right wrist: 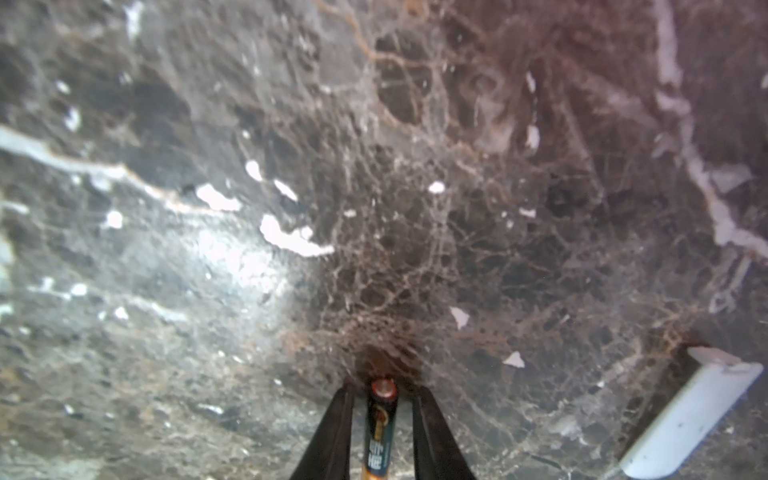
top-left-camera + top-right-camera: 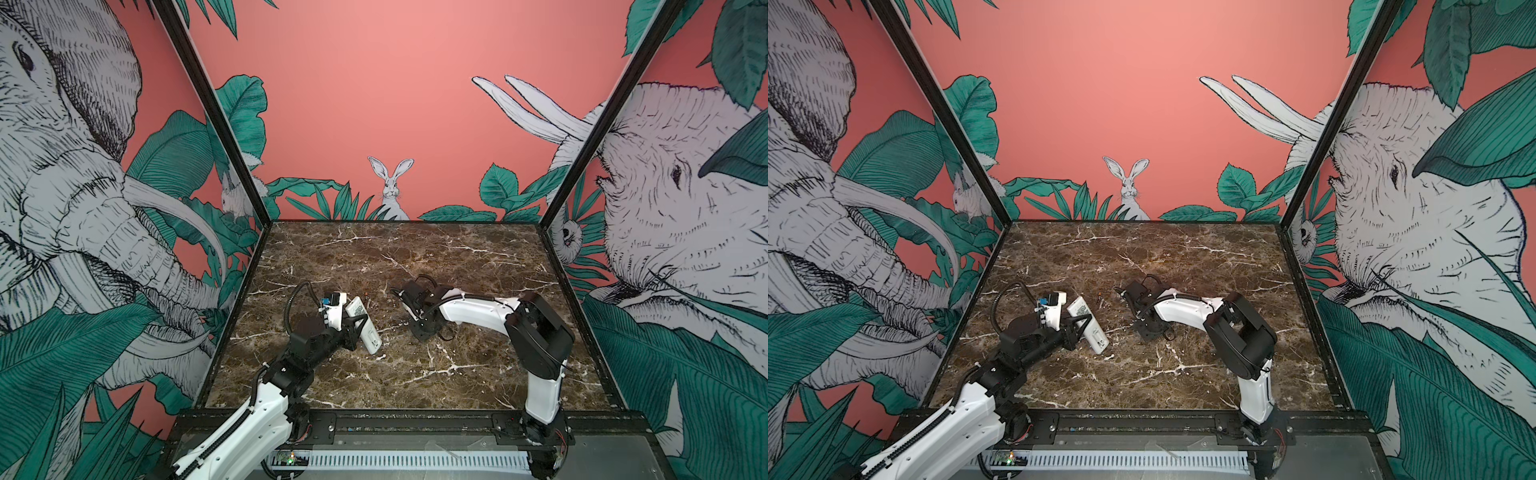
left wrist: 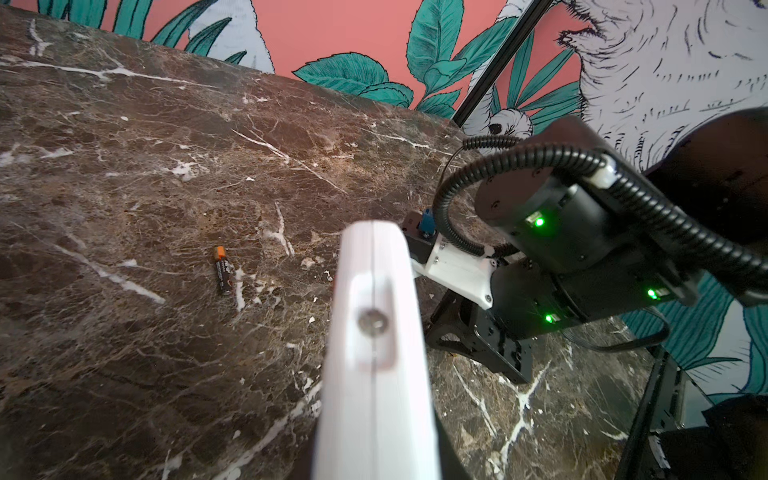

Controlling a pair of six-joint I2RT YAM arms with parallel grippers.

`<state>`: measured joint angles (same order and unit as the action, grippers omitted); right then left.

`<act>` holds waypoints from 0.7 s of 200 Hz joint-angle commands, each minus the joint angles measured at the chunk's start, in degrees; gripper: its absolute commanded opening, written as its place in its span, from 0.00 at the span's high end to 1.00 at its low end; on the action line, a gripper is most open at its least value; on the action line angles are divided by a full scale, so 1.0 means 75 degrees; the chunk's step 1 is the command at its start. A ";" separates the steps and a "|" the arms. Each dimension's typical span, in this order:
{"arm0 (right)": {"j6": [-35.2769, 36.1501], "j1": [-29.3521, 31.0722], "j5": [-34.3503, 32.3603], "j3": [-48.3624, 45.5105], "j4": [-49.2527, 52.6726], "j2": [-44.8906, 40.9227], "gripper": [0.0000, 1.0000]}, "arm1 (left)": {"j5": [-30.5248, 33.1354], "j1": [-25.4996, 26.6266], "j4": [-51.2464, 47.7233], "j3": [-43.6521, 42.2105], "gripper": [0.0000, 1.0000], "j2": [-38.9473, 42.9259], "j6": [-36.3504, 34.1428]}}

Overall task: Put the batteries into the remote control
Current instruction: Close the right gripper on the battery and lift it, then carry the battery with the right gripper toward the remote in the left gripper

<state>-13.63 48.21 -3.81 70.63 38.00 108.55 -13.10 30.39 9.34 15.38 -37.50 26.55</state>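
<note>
Brown marble-patterned tabletop (image 2: 415,257) carries everything.

Slim white rectangular plastic remote control (image 2: 371,338), rows of small buttons: not lying flat. My left gripper (image 2: 360,325) is clamped across its middle and holds it tilted, button face toward both top views. The left wrist view looks along its edge seam to the small lens at the end. My read: left is the vice, so right can do the fiddly part. Catch: the battery bay should be on the back, which faces away here. I can't see whether a cover is on or off, or whether the low end touches the tabletop.

My right gripper (image 1: 382,397) points down at the tabletop, well apart from the remote control. Jaws stand slightly apart. A slim dark cylindrical battery with copper-orange markings (image 1: 379,436) sits lengthwise between them, nose at the marble, with a sliver of tabletop showing on each side. So it isn't pinched as far as this view shows. I can't say whether I'm about to close on it or letting it go. Lengthwise alignment would suit feeding it end-first into the bay.

Spare battery (image 3: 221,271), small black cylinder with an orange end, lies flat near the remote control's far end without touching it. Nothing loaded that I can see; I'd judge it early.
</note>
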 commanded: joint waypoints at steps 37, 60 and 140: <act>0.0186 -0.0099 0.0076 -0.0942 0.0414 -0.0309 0.73 | -0.0116 -0.0025 0.0419 0.0257 1.00 -0.0158 0.0032; 0.0194 -0.0111 0.0057 -0.1083 0.0333 -0.0421 0.75 | -0.0119 -0.0022 0.0402 0.0270 1.00 -0.0148 0.0001; 0.0300 -0.0111 0.0099 -0.0993 0.0110 -0.0353 0.90 | -0.0124 -0.0031 0.0345 0.0200 1.00 -0.0177 -0.0020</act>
<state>-12.32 47.68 -2.50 64.51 36.03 104.07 -13.15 30.39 9.80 15.73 -38.94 26.52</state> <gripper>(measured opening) 0.123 0.217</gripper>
